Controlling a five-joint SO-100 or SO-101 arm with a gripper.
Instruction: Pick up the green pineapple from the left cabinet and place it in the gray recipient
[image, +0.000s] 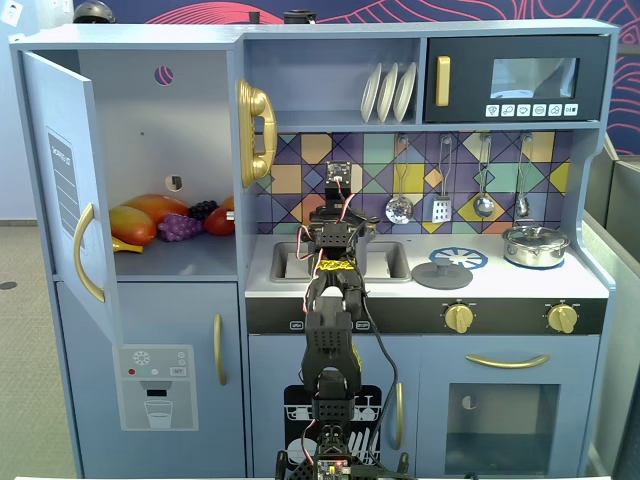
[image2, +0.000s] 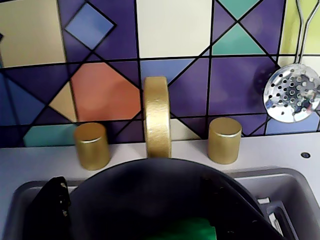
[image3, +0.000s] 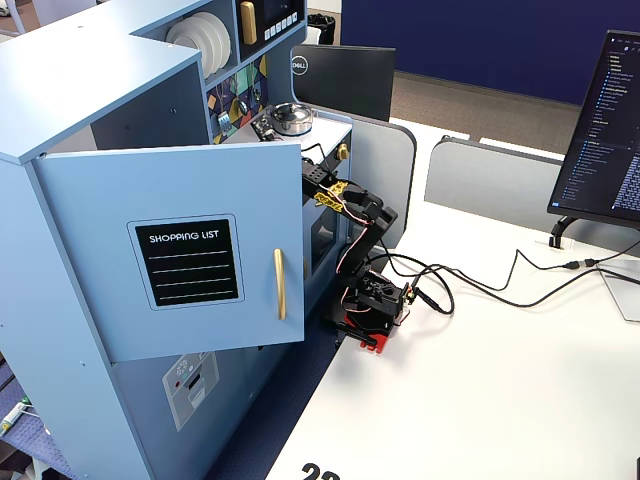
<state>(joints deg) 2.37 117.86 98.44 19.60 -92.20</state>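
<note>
In the wrist view the dark gray pot (image2: 165, 195) stands in the sink (image2: 20, 200) below the gold faucet (image2: 157, 115). A patch of the green pineapple (image2: 182, 230) shows inside the pot at the bottom edge, close to my right finger (image2: 235, 210). My left finger (image2: 52, 207) stands far from it, outside the pot's rim. My gripper (image2: 135, 187) is open. In a fixed view the gripper (image: 335, 228) hangs over the sink (image: 290, 262) and hides the pot. The left cabinet (image: 160, 130) stands open, with no pineapple in it.
The cabinet shelf holds mangoes (image: 140, 215), purple grapes (image: 180, 227) and a red fruit (image: 220, 220). Its door (image: 65, 180) swings out left. A dark lid (image: 442, 272) and a silver pot (image: 536, 245) sit on the counter. Utensils (image2: 292, 92) hang on the tiled wall.
</note>
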